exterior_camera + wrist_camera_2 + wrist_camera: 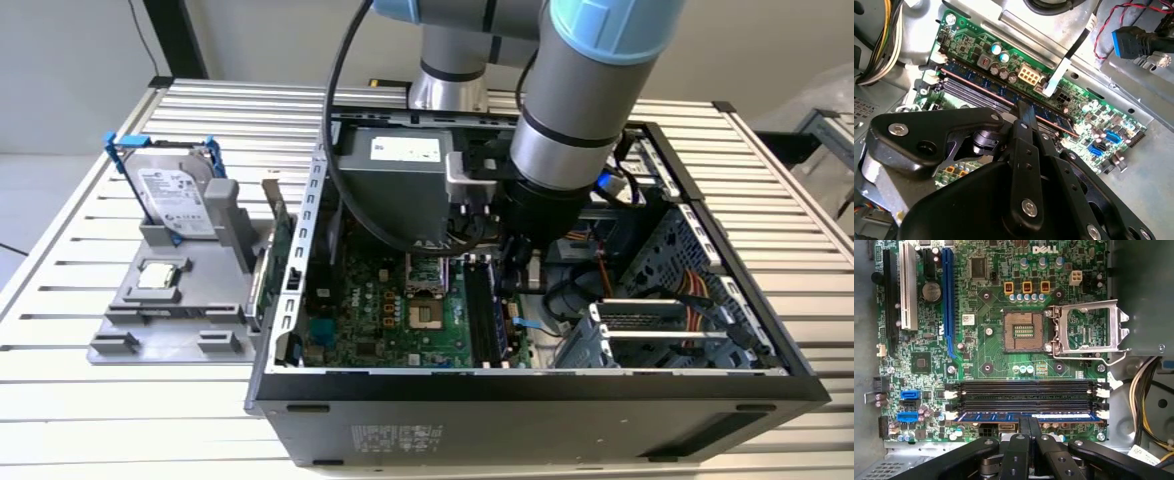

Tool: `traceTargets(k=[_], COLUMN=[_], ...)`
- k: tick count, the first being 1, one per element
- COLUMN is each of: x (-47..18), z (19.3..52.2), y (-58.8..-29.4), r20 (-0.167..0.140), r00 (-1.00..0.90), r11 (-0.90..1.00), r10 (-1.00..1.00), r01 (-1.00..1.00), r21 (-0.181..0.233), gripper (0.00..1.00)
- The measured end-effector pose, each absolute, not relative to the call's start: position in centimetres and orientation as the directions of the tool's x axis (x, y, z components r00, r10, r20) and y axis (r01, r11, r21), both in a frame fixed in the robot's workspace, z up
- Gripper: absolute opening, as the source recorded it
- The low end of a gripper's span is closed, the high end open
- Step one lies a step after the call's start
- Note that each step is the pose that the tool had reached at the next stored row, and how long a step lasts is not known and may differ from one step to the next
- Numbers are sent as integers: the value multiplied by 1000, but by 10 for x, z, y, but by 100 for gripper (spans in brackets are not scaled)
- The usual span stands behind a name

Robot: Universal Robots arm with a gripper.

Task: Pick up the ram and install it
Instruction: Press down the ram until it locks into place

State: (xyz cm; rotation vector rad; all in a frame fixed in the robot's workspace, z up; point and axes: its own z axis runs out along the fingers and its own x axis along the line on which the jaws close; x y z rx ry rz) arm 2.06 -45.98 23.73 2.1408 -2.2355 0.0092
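Low in the middle of the first wrist view, the gripper [1029,426] comes up from the bottom edge with its two fingers pressed together over the ram [1024,416]. The ram lies flat across the frame as a thin blue-green strip seated in the lowest of the memory slots [1024,395], with the white latches at both of its ends. The fingertips meet right at the ram's lower edge near its midpoint, and they cover that part of the stick; I cannot tell whether they pinch it or only rest against it.

In the second wrist view the gripper [1024,107] fills the lower half as black linkages, its tips closed to a narrow point on the ram [984,82], which runs diagonally from upper left toward the lower right. The stretch of ram behind the fingers is hidden, and its far end toward the lower right is hard to make out among small components.

In the exterior view the arm [574,110] drops from the top of the frame into the open computer case [534,395], and the dark gripper fingers show below its wrist, reaching down to the ram. The ram [483,315] shows only as a dark strip below the wrist, standing in the motherboard [387,310]. At the left of that frame a grey fixture [167,320] on the slatted table [120,420] holds the hard drive [174,195] upright and a small square processor chip [160,273].
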Motion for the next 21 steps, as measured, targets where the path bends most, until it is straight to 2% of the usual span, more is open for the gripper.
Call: traceTargets(k=[21], x=[20], z=[228], y=[-460], r20=[38], r00=[-42], r11=[43], r10=[-998], r01=[-999], r21=[28], gripper=[0])
